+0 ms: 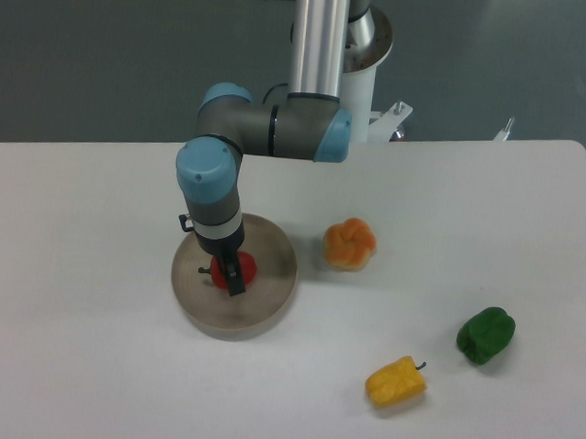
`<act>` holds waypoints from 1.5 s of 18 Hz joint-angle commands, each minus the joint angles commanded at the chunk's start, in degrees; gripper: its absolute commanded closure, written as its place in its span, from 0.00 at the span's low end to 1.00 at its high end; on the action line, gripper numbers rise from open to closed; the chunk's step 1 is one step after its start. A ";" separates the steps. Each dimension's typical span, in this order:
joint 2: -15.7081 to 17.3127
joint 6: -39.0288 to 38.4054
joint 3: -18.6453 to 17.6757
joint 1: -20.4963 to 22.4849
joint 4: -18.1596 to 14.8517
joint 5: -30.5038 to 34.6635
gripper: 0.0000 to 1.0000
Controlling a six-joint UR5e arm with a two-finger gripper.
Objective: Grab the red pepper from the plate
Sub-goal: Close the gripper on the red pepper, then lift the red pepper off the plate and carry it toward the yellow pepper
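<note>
The red pepper lies on the round beige plate at the left of the table. My gripper points straight down onto the plate, its dark fingers around the pepper and covering much of it. The pepper seems to rest on the plate. The wrist hides the jaws, so I cannot tell how tightly they are shut.
An orange pepper sits right of the plate. A yellow pepper and a green pepper lie at the front right. The arm's base column stands at the table's back edge.
</note>
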 joint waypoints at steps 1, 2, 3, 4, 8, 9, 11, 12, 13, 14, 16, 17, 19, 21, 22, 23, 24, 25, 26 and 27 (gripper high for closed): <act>0.00 0.09 0.09 0.09 0.00 -0.09 0.31; 0.00 0.09 0.09 0.09 0.00 -0.09 0.32; 0.00 0.17 0.26 0.09 -0.09 -0.09 0.34; 0.09 0.18 0.26 0.09 -0.09 -0.09 0.34; 0.52 0.79 1.40 0.26 -0.26 -0.09 0.35; 0.88 1.05 1.58 0.44 -0.26 -0.17 0.35; 1.49 1.58 2.98 1.14 -0.52 -0.09 0.35; 1.84 1.93 3.77 2.19 -0.88 -0.09 0.35; 2.02 2.54 4.30 3.33 -0.88 0.00 0.35; 2.37 3.68 5.00 4.47 -0.97 0.00 0.35; 2.90 5.70 6.76 6.93 -1.05 -0.17 0.35; 2.90 6.93 7.72 8.42 -1.23 -0.35 0.35; 2.55 10.79 9.66 10.97 -3.24 -0.26 0.35; 1.67 16.41 12.03 15.09 -4.92 -0.44 0.35; 1.23 18.09 12.82 16.07 -5.01 -0.53 0.35; 0.71 19.58 13.53 17.04 -5.10 -0.53 0.35; 0.01 20.99 14.23 18.01 -5.36 -0.53 0.35; -0.43 22.40 14.76 18.97 -5.45 -0.53 0.35; -0.79 23.72 14.94 20.03 -5.36 -0.61 0.35; -1.31 24.69 15.55 21.00 -5.36 -0.70 0.35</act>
